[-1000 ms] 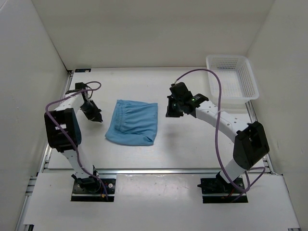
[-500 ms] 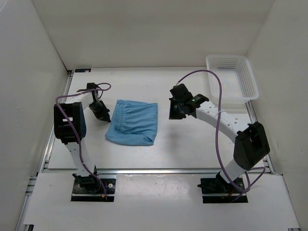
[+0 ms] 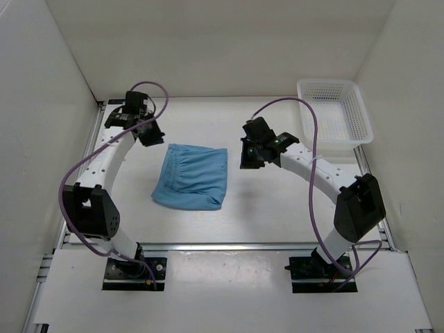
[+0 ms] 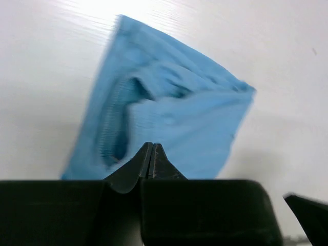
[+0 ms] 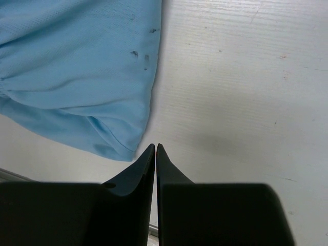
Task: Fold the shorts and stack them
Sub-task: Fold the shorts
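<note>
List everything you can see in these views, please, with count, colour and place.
shorts: one pair, light blue, folded flat mid-table, between the arms
basket: one, white mesh, far right corner of the table
table: one, white, under everything
left gripper: one, black, shut and empty, near the shorts' far left corner
right gripper: one, black, shut and empty, just right of the shorts

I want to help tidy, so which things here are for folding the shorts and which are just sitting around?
For the job:
- the blue shorts, lying folded
- the left gripper and right gripper, both shut, holding nothing

Just sitting around:
- the white basket, at the far right corner
- the table itself
</note>
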You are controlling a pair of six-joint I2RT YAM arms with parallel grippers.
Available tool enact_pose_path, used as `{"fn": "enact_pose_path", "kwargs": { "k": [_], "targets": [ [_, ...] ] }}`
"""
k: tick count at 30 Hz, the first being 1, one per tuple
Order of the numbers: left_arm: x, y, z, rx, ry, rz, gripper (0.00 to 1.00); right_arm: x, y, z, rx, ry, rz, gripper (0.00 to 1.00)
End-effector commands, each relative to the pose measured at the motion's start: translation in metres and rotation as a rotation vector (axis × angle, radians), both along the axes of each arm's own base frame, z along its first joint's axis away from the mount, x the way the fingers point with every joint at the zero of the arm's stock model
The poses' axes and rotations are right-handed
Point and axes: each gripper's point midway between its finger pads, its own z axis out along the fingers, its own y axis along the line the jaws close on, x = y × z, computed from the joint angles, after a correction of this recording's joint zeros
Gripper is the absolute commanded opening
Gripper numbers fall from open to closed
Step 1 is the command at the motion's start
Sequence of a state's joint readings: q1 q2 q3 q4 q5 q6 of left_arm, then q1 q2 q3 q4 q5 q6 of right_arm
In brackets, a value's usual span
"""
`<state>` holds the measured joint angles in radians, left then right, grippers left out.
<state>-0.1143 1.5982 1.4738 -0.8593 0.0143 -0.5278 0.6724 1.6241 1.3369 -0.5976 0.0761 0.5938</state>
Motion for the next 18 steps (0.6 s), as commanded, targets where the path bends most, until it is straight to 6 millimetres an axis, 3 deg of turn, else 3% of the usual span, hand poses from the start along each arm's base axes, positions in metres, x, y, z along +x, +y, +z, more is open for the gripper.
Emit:
{"fn": "enact_pose_path", "kwargs": {
  "k": [1, 4, 9, 11, 13, 16, 18],
  "targets": [
    [-0.021, -0.054, -0.022, -0.025, 0.107, -0.195, 0.10, -0.001, -0.010, 0.001, -0.013, -0.013, -0.017, 0.07],
    [-0.018, -0.071, -0.051, -0.019, 0.184, -0.246, 0.10, -0.003, -0.016, 0.004, -0.014, -0.012, -0.026, 0.07],
    [0.004, -0.043, -0.108, 0.141, 0.279, -0.174, 0.10, -0.003, -0.031, 0.008, -0.035, -0.021, -0.060, 0.08],
    [0.009, -0.042, -0.135, 0.160, 0.329, -0.171, 0.10, -0.006, -0.035, 0.009, -0.044, -0.022, -0.066, 0.09],
    [0.012, -0.043, -0.148, 0.163, 0.356, -0.172, 0.10, -0.006, -0.040, 0.016, -0.031, -0.038, -0.076, 0.10],
    [0.015, -0.048, -0.136, 0.142, 0.335, -0.190, 0.10, -0.007, -0.051, 0.026, -0.040, -0.060, -0.102, 0.14],
    [0.023, -0.050, -0.097, 0.130, 0.255, -0.187, 0.13, -0.010, -0.061, 0.034, -0.049, -0.074, -0.122, 0.17]
  ]
}}
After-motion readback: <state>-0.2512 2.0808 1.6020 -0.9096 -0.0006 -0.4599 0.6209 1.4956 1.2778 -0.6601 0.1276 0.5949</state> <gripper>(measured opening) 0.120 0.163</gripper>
